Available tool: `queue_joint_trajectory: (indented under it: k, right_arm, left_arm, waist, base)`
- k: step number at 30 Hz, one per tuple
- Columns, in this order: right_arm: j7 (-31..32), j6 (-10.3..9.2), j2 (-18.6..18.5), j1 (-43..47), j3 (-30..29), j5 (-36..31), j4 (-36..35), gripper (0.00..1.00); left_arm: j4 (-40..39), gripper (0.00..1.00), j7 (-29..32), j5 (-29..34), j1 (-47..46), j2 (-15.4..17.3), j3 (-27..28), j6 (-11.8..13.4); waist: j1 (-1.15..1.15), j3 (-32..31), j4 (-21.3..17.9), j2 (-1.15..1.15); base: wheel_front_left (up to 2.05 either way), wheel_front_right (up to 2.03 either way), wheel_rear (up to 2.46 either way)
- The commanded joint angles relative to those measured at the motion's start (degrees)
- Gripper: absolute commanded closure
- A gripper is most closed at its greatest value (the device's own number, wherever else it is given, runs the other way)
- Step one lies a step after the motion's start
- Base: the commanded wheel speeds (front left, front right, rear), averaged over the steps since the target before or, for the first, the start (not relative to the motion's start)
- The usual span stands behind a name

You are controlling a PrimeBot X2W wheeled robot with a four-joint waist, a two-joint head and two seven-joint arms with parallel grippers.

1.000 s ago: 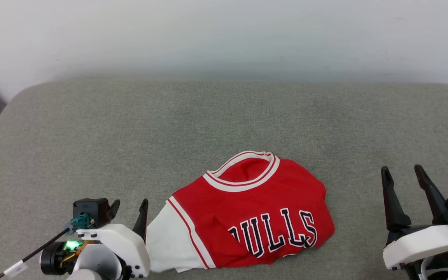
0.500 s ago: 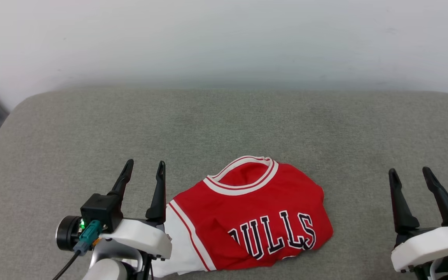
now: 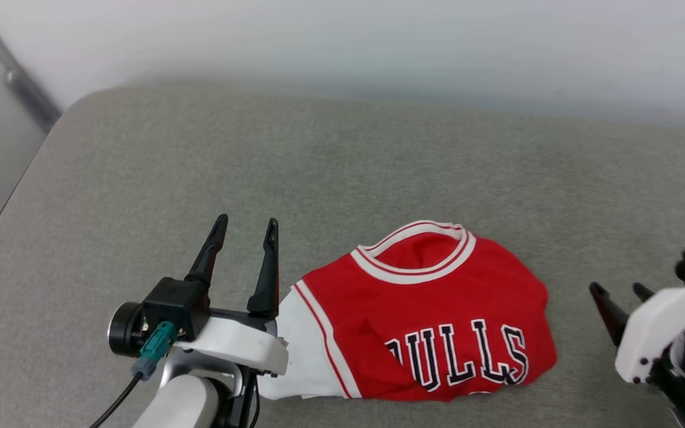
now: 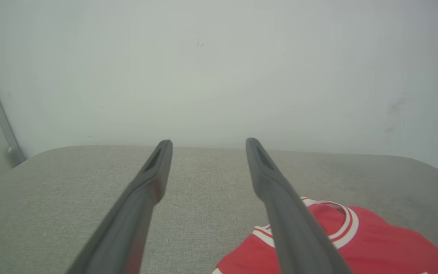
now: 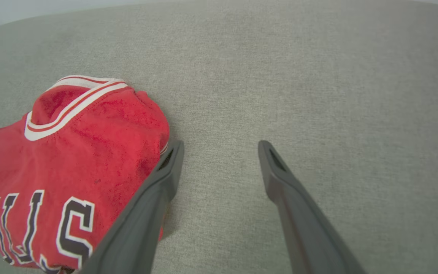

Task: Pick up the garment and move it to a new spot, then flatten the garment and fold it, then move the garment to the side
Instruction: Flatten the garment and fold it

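Both spread wide and empty, left fingers [image 3: 267, 267], right fingers [image 3: 607, 309], garment [image 3: 437, 297] lying between them

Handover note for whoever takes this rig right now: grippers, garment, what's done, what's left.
Garment: rumpled on the grey cushion, lettering up, held by nothing.
Left gripper: open, empty, beside its white sleeve.
Right gripper: open, empty, off its opposite side.
Done: nothing evident; it is neither flat nor folded.
Left: pick up, move, flatten, fold, set aside.
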Motion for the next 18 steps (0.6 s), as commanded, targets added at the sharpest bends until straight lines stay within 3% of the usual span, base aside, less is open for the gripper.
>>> queue_joint_trajectory:
  k: [1,8,14,15,16,18]
  right_arm:
    - [1.9,-0.02,-0.47,-1.66,1.12,0.92,0.45,0.0]
    - [13.86,-0.02,-4.68,-5.65,9.18,6.12,4.14,0.0]
    - [18.72,-0.03,-4.51,-5.02,12.92,9.09,10.35,0.0]
    - [19.08,-0.03,-4.34,-4.69,13.34,9.31,11.36,0.67]
    - [18.73,-0.02,-4.01,-4.8,13.48,9.68,12.0,1.0]
    - [18.19,-0.02,-3.53,-5.29,14.05,10.2,12.34,1.0]
  left_arm:
    - [0.07,0.0,-0.51,0.46,-0.93,-0.35,-0.16,-0.19]
    - [1.79,0.0,-1.64,0.58,-2.96,-2.55,-1.08,-1.23]
    - [3.38,0.0,-2.28,0.74,-4.23,-3.77,-1.23,-1.88]
    - [3.62,0.0,-2.35,0.78,-4.37,-3.83,-1.18,-1.98]
    - [3.81,0.0,-2.44,0.76,-4.4,-3.92,-1.09,-2.0]
    - [4.19,0.0,-2.46,0.76,-4.03,-3.81,-0.77,-1.98]
  waist:
    - [0.0,2.33,2.22,0.0]
    - [0.0,5.99,5.63,0.0]
    - [0.0,7.37,6.88,0.0]
    - [0.0,7.4,6.93,0.0]
    - [0.0,7.41,6.9,0.0]
    - [0.0,7.08,6.4,0.0]
  base:
    - [0.0,0.0,0.0]
    - [0.0,0.0,0.0]
    - [0.0,0.0,0.0]
    - [0.0,0.0,0.0]
    - [0.0,0.0,0.0]
    - [0.0,0.0,0.0]
